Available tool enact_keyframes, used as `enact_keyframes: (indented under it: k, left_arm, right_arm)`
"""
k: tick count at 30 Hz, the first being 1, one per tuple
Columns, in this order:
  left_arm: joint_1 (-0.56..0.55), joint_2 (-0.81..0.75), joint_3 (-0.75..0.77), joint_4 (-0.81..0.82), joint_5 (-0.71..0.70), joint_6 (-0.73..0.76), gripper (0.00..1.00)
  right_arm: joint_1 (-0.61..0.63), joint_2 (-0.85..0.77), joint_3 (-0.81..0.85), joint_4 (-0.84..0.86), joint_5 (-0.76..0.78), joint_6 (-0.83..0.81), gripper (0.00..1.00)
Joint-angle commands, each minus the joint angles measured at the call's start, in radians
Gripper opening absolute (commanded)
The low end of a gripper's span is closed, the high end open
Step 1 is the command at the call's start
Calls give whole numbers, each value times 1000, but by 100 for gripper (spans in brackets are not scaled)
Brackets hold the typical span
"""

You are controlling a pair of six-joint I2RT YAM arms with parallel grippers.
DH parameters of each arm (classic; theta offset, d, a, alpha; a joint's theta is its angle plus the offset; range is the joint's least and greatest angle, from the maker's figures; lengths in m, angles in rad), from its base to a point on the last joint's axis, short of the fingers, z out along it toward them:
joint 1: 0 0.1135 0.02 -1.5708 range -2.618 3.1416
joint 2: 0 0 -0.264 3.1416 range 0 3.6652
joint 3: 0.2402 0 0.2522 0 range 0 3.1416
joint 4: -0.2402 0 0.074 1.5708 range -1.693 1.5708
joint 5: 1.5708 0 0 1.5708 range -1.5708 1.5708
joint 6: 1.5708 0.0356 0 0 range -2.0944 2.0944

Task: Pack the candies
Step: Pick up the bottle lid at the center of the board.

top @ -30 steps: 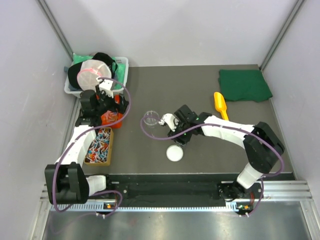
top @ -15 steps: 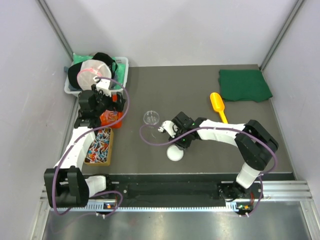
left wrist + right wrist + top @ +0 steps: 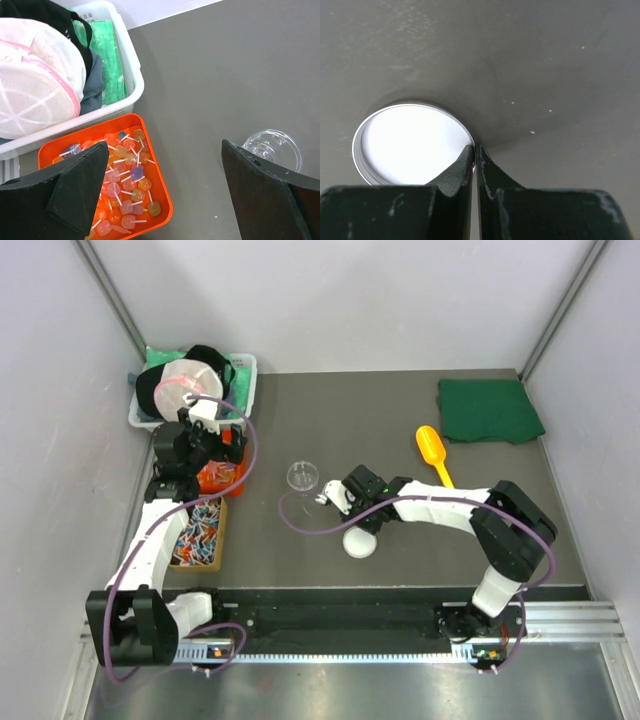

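The candies (image 3: 198, 532) fill a small wooden box at the left, near the left arm. They do not show in either wrist view. My left gripper (image 3: 215, 468) hangs open and empty above an orange tray of lollipops (image 3: 127, 167), with its fingers (image 3: 75, 190) spread wide. A clear empty jar (image 3: 303, 476) stands mid-table and also shows in the left wrist view (image 3: 272, 147). My right gripper (image 3: 475, 150) is shut on the rim of the white jar lid (image 3: 412, 142), low over the table. The lid also shows in the top view (image 3: 360, 542).
An orange scoop (image 3: 432, 452) lies behind the right arm. A folded green cloth (image 3: 488, 410) lies at the back right. A white basket (image 3: 132, 82) with a mesh bag and dark items stands at the back left, behind the orange tray.
The right gripper closed in on the lid and shifted it slightly right and away. The left gripper drew back a little over the orange tray. The scoop shifted slightly.
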Motion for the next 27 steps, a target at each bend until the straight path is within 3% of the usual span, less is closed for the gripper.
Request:
enact_keyframes:
  k: [1, 12, 27]
  left_arm:
    - [1, -27, -5, 8, -16, 22, 99]
    - [7, -31, -10, 3, -24, 30, 99]
    - [15, -36, 0, -9, -24, 39, 99]
  right_arm:
    - [-22, -31, -48, -3, 88, -34, 2]
    - [-152, -108, -157, 37, 128, -100, 2]
    - [-419, -168, -237, 28, 110, -246, 3]
